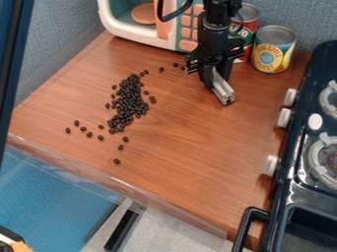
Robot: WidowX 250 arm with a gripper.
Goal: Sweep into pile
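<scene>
So we've got a bunch of beans (pixel 128 106) on the desk (pixel 191 142), tiny dark ovals, nearly black and a bit shiny. Most are crowded into a long, lumpy heap left of the gripper (pixel 219 81), which hangs over the desk in front of the toy microwave (pixel 121 29) and the cans. Loose ones dot both ends of the heap. Our jaws are closed around a silvery metal bar (pixel 223 92), well apart from the main heap.

Can read "PINEAPPLE" on round metal can with yellow-and-blue label (pixel 272 54); word beneath too small for me. Pale lettering on red-and-green cylindrical metal can (pixel 249 23) beside it, illegible to me.
</scene>
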